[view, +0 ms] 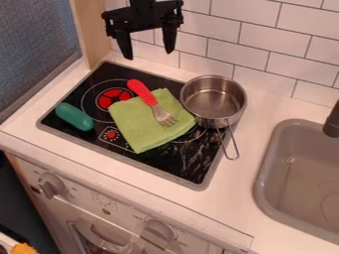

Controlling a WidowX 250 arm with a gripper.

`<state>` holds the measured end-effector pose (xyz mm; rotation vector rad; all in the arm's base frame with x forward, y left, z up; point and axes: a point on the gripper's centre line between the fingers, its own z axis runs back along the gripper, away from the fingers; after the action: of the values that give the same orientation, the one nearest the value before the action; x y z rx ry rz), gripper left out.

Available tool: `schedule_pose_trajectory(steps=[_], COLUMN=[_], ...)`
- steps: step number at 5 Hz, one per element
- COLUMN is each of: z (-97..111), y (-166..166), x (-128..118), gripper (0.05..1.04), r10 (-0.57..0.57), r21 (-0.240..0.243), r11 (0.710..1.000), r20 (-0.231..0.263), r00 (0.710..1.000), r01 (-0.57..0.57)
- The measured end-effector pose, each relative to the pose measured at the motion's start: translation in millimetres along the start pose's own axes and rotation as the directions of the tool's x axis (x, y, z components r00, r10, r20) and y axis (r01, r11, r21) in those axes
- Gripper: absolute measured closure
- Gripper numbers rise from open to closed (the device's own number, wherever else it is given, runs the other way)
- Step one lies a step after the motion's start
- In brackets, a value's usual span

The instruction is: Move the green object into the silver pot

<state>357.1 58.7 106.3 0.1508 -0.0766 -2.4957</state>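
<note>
My gripper (149, 53) hangs at the top of the camera view, above the back of the stove, its two fingers apart with nothing between them. A dark green rounded object (74, 117) lies on the left side of the black stovetop. The silver pot (213, 100) stands upright at the stove's back right corner, empty inside, its wire handle pointing toward the front. Between them a light green cloth (149, 124) is spread on the stovetop.
A fork with a red handle (141, 92) rests on the cloth. The grey sink (265, 174) is at the right, with a dark faucet (332, 121) at its edge. A tiled wall (265, 39) rises behind the counter; a wooden post (96, 31) stands back left.
</note>
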Motion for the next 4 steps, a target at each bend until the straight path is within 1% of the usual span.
schedule_pose_trajectory(steps=[1,2,3,4], z=[-13,-19,-22,-15], y=[-3,-13,-38,-61], x=[4,4,6,12], gripper=[0.084,0.084,0.084,0.084], r10=[0.013,0.076,0.181,0.282], r21=[-0.019,-0.033,-0.056,-0.066], r11=[1.0,0.997,0.982,0.958], r20=[0.037,0.047,0.042,0.011], r00=[0.999,0.996,0.983,0.959], r01=[-0.012,-0.074,-0.179,-0.281])
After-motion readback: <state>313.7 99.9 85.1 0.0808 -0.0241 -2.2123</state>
